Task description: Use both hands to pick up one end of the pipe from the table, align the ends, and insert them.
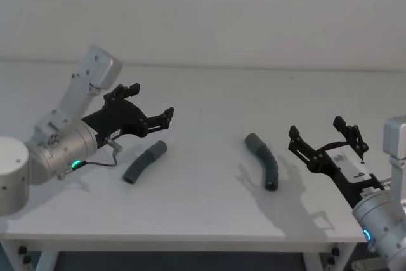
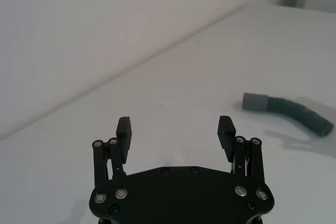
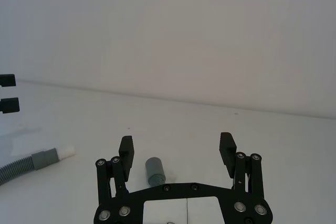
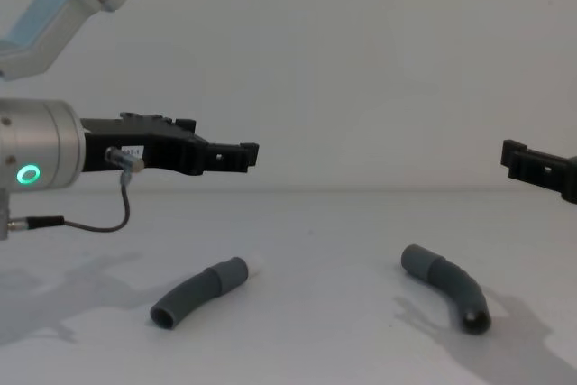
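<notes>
In the head view, two short, curved, dark grey ribbed hose pieces are seen lying well apart on the white table (image 1: 203,220). The left hose piece (image 1: 144,162) is found just nearer than the left hand (image 1: 152,101), which is spread wide and empty. The right hose piece (image 1: 263,160) lies beside the right hand (image 1: 316,128), likewise held wide. Bare table is seen between the pieces and toward the far edge.

In the left wrist view, the left hand (image 2: 175,127) is shown wide apart, and the right hose piece (image 2: 289,113) is seen beyond it with its plain cuff (image 2: 255,101).

In the right wrist view, that cuff (image 3: 154,170) is seen between the fingers (image 3: 126,148) of the wide right hand (image 3: 176,148); farther off, the left hose piece (image 3: 26,163) is seen with a whitish tip (image 3: 65,152).

In the chest view, both hands (image 4: 243,156) (image 4: 516,158) are held above the table, over the pieces (image 4: 198,290) (image 4: 448,286).
</notes>
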